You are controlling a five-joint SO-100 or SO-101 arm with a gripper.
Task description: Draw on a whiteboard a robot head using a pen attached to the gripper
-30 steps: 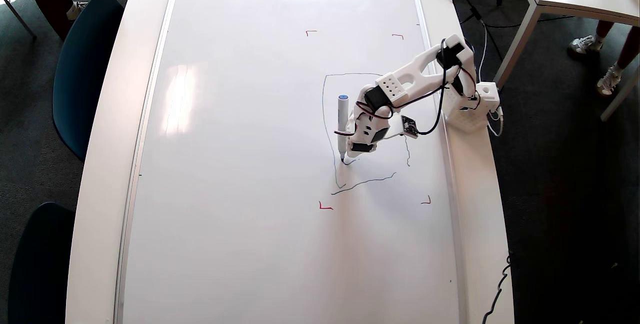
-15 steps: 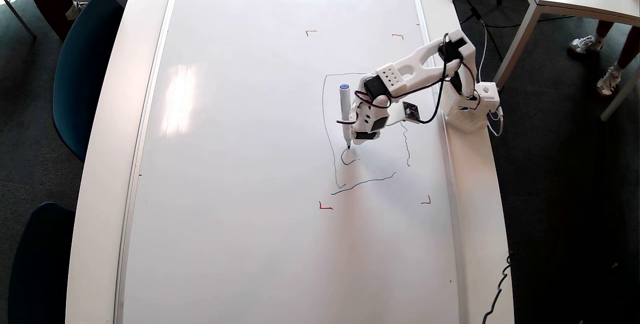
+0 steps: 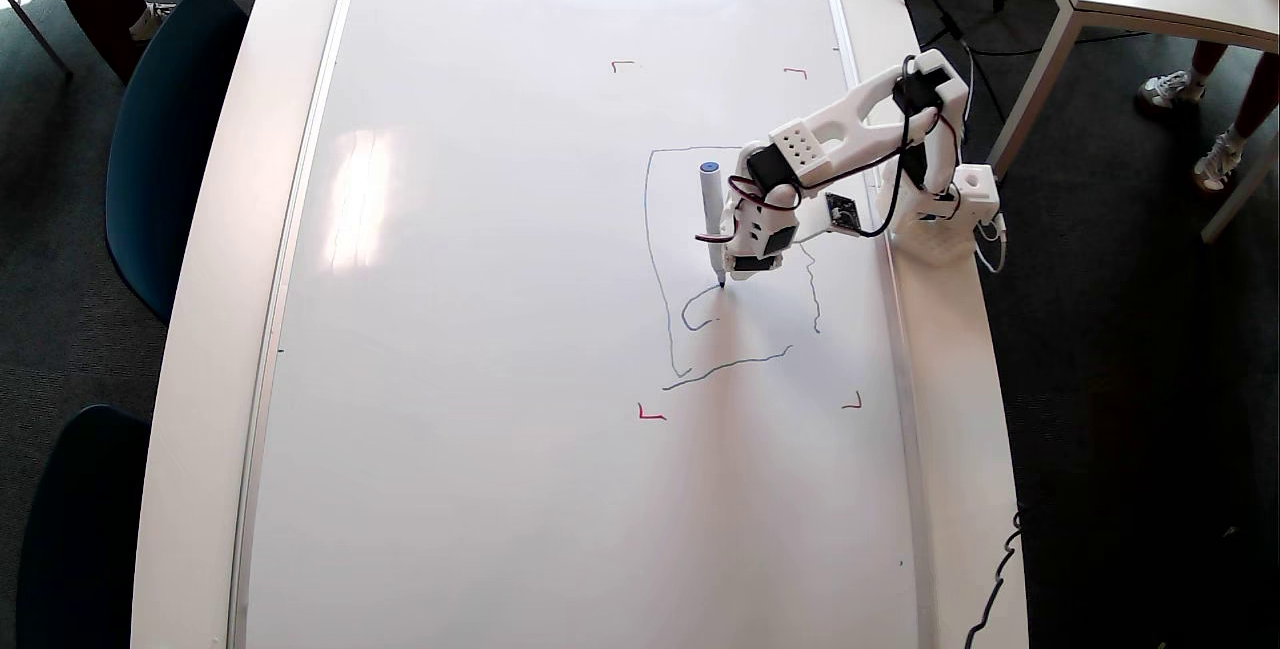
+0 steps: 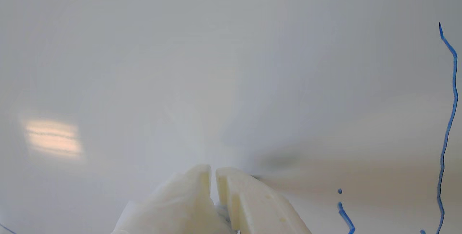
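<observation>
Whiteboard covered most of the table in my overhead view. Robot head was a partial outline between the red corner marks. Pen, strapped beside my gripper, had its tip touching a small curl. Wrist view: fingertips nearly together, slim gap, nothing between them; blue strokes at right.

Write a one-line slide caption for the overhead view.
End effector with strapped-on pen touches its tip to the whiteboard, partway through a wobbly robot head outline between red corner marks.
</observation>
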